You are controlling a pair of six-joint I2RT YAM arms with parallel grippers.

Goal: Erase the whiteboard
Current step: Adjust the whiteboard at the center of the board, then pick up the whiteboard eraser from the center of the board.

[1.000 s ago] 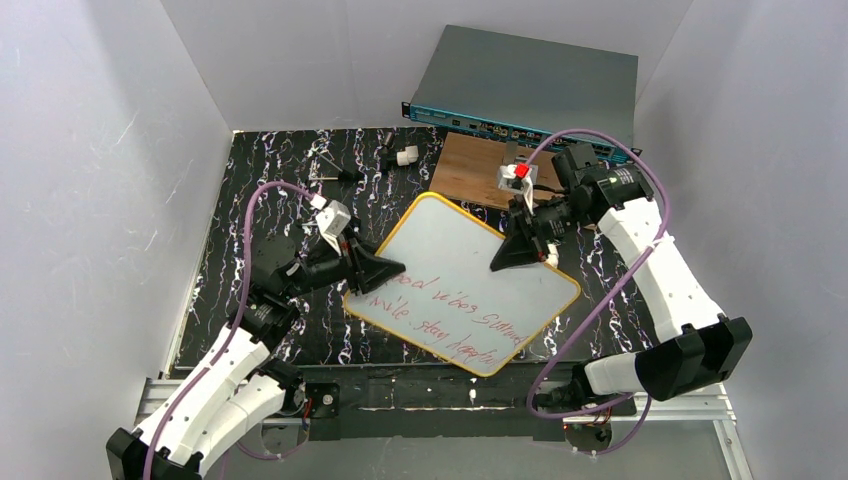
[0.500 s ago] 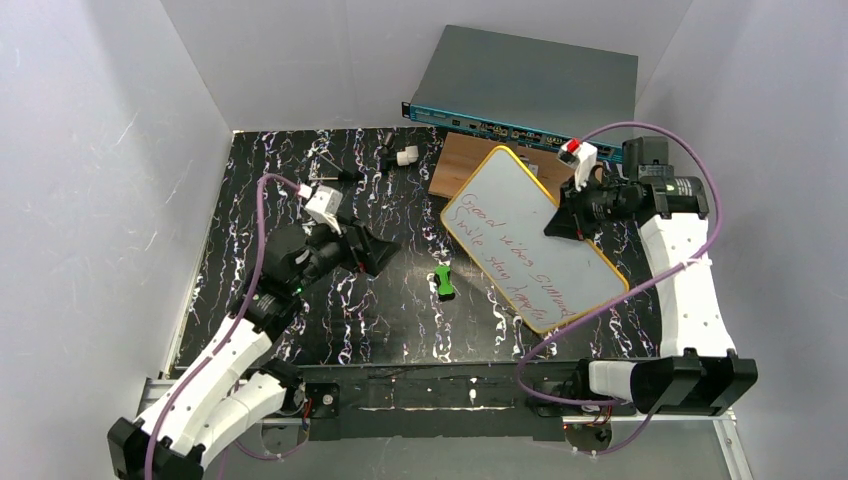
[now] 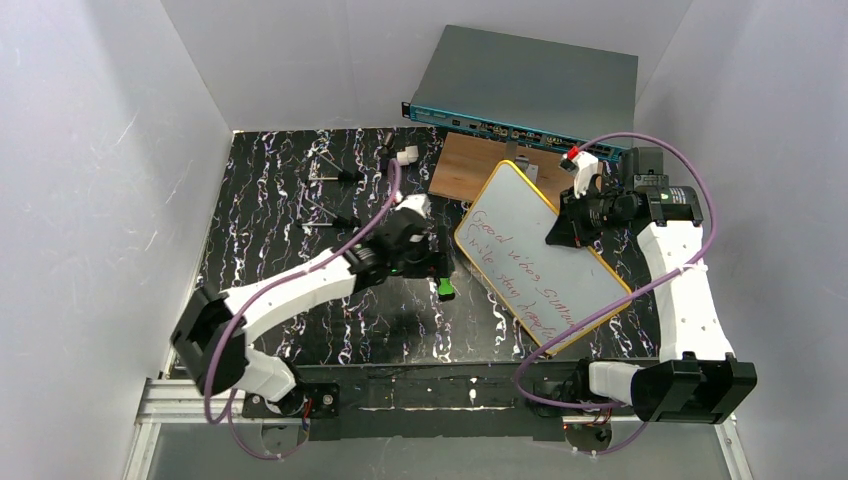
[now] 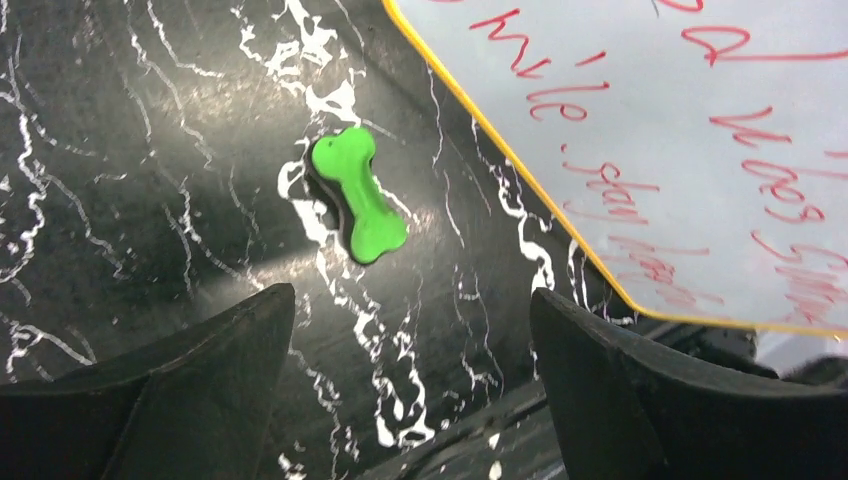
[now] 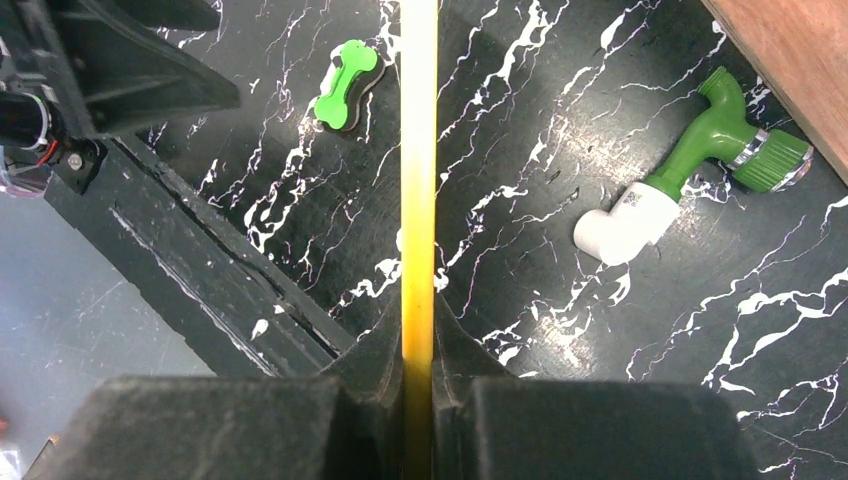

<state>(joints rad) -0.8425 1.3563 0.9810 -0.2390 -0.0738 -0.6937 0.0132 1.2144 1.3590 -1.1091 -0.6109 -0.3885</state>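
The right gripper (image 5: 418, 385) is clamped on the orange-yellow frame of the whiteboard (image 3: 535, 250), which sits tilted at centre right of the top view with its red writing showing. At centre, the left gripper (image 4: 412, 330) hangs spread wide and empty above a green bone-shaped eraser (image 4: 359, 195) on the black marbled table (image 3: 270, 230).

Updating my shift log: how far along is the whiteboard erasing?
Done: right end effector clamps the whiteboard by its yellow edge. In hand: open left end effector hovers above the green bone-shaped eraser. Left: grasp it and wipe; no red writing erased yet.
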